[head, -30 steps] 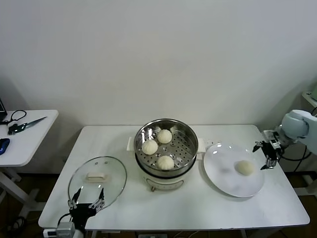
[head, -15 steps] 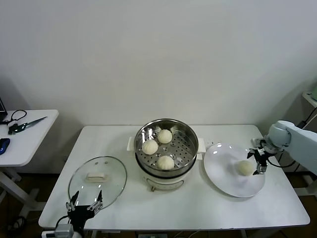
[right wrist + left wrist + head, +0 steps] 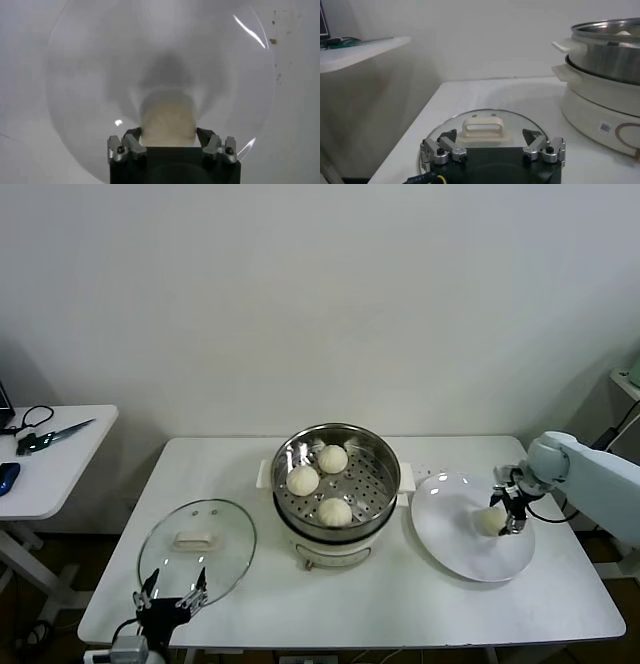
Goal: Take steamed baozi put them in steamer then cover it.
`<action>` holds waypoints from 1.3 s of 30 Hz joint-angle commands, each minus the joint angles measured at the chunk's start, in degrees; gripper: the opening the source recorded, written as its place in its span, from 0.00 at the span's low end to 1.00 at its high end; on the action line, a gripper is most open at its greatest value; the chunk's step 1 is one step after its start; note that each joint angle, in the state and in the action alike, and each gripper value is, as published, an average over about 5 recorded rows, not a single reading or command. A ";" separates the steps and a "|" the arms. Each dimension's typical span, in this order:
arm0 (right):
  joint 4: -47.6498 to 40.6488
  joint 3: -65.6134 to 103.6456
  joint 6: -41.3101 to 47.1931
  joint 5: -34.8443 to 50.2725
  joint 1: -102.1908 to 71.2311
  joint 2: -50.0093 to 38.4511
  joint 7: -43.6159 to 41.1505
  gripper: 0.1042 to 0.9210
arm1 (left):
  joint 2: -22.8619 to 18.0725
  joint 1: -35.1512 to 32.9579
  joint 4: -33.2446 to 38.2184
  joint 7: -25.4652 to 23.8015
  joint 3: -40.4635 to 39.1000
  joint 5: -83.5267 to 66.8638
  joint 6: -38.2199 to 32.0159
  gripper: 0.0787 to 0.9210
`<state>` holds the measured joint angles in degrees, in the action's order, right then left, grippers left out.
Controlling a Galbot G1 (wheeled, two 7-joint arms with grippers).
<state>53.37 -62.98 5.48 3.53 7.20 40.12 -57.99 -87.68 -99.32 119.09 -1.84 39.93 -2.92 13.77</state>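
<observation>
Three steamed baozi [image 3: 332, 458] lie on the perforated tray in the open steamer [image 3: 385, 460] at the table's middle. The fourth baozi [image 3: 489, 522] lies on the white plate [image 3: 455, 549] to the right. My right gripper [image 3: 505, 510] is open and down at the plate, one finger on each side of this baozi [image 3: 168, 120], which fills the gap in the right wrist view. The glass cover [image 3: 225, 529] lies flat at the front left. My left gripper [image 3: 172, 589] is open and empty, parked at the cover's near edge; the cover's handle [image 3: 484, 126] is just ahead of it.
The steamer's side [image 3: 605, 65] shows in the left wrist view. A small white side table [image 3: 50, 469] at the far left holds scissors [image 3: 50, 436] and a cable. The plate's rim [image 3: 75, 60] surrounds my right gripper [image 3: 168, 136].
My right gripper has moved left and down from beside the plate's right rim onto the baozi on the plate. The left arm has barely moved.
</observation>
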 commanded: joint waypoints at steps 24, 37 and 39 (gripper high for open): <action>36.35 -37.01 11.92 47.64 60.30 13.00 6.26 0.72 | 0.54 1.43 0.71 -0.14 -1.24 -0.35 0.28 0.88; 30.43 -31.94 14.91 36.83 40.03 19.65 13.13 0.72 | 0.56 0.49 1.41 -0.06 -0.65 -0.30 0.03 0.88; 29.08 -31.13 15.04 34.32 37.46 19.49 13.42 0.72 | 0.56 0.39 1.45 -0.05 -0.49 -0.32 0.04 0.88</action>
<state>83.37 -95.03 18.18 42.08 53.10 55.73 -48.55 -87.13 -98.80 120.44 -1.91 39.24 -3.25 13.84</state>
